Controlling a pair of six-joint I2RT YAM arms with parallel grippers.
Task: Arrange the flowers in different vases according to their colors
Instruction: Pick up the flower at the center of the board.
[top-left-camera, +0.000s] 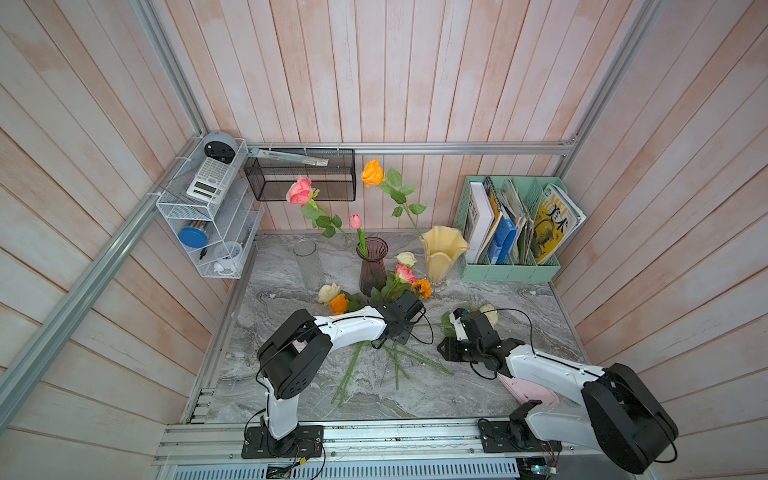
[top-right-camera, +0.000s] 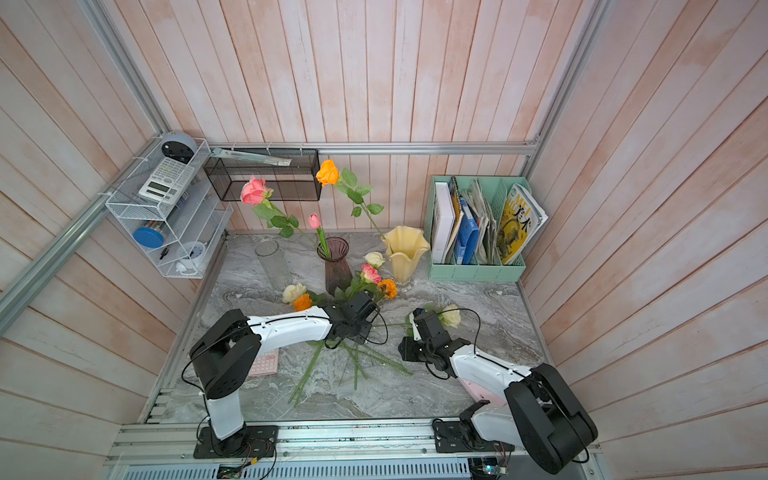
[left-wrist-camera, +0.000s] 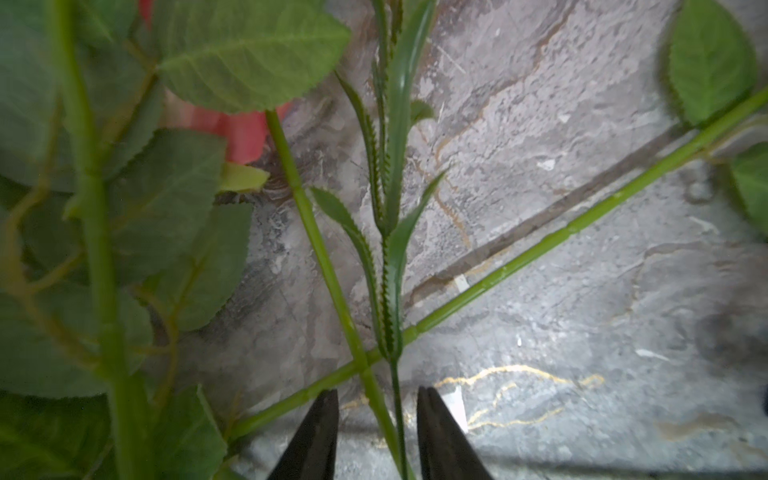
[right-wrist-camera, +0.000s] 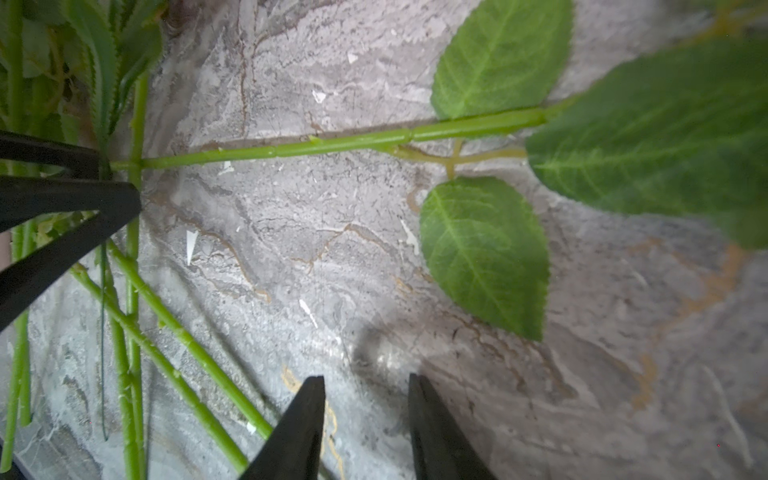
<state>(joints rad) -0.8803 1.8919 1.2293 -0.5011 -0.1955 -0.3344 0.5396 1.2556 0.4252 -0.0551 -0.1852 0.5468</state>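
Note:
The purple vase (top-left-camera: 372, 266) holds a pink rose (top-left-camera: 300, 190) and a pink bud (top-left-camera: 355, 221). An orange rose (top-left-camera: 372, 172) stands in the yellow vase (top-left-camera: 442, 253). The clear glass vase (top-left-camera: 309, 264) holds nothing. Cream, pink and orange flowers (top-left-camera: 405, 273) lie heaped before the vases, their stems (top-left-camera: 353, 370) fanned toward the front. My left gripper (left-wrist-camera: 377, 390) is down over the heap, open, with two thin stems (left-wrist-camera: 376, 411) between its jaws, untouched. My right gripper (right-wrist-camera: 365, 376) is open over bare marble beside a cream rose (top-left-camera: 489, 314).
A mint-green file holder (top-left-camera: 511, 266) with books stands at the back right. A white wire rack (top-left-camera: 208, 208) and a black mesh basket (top-left-camera: 303, 178) hang on the walls. A pink calculator (top-right-camera: 264, 363) lies under the left arm.

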